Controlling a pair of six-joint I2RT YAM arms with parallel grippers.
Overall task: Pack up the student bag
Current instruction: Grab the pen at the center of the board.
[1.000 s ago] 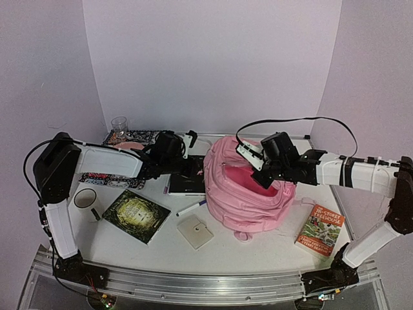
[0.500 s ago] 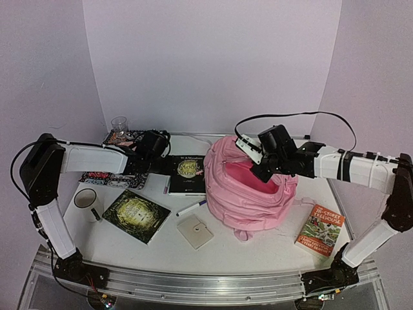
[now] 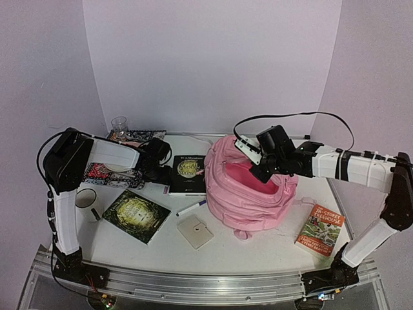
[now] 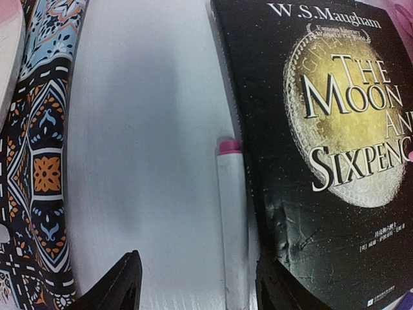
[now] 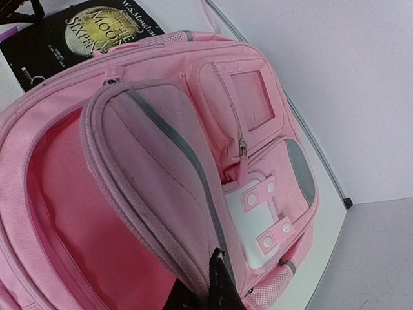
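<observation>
Two robot arms work over a cluttered white tabletop [image 3: 258, 252], where the pale-pink student bag [image 3: 248, 197] lies right of centre with its main compartment gaping upward. The right arm [image 3: 342, 166] reaches in from the side and across the bag's top. The right jaws are pressed together, pinching the zip-lined rim of the bag's opened front panel, as the wrist view shows at close range. That panel stands lifted off the bright pink lining, and the bag's zipped front pockets and a white snap tab fall away beyond it.

The left arm [image 3: 113, 156] stretches along the far left of the tabletop, and the left jaws are spread. In its wrist view the two dark fingertips [image 4: 122, 287] frame a white pen with a pink cap [image 4: 231, 213], which lies flat against the edge of a black paperback [image 4: 322, 148], "The Moon and Sixpence" by W. S. Maugham. The book rests just beside the bag, on the side facing the left arm. A patterned cloth mat [image 4: 39, 174] runs along the other side of the jaws.

Nearer the arms' bases lie a dark green book [image 3: 136, 215], a marker [image 3: 191, 208] and a small beige square case [image 3: 195, 231]. A mug [image 3: 85, 198] sits at the left edge, a clear glass [image 3: 119, 124] at the far corner, and an orange children's book [image 3: 320, 230] to the right of the bag.
</observation>
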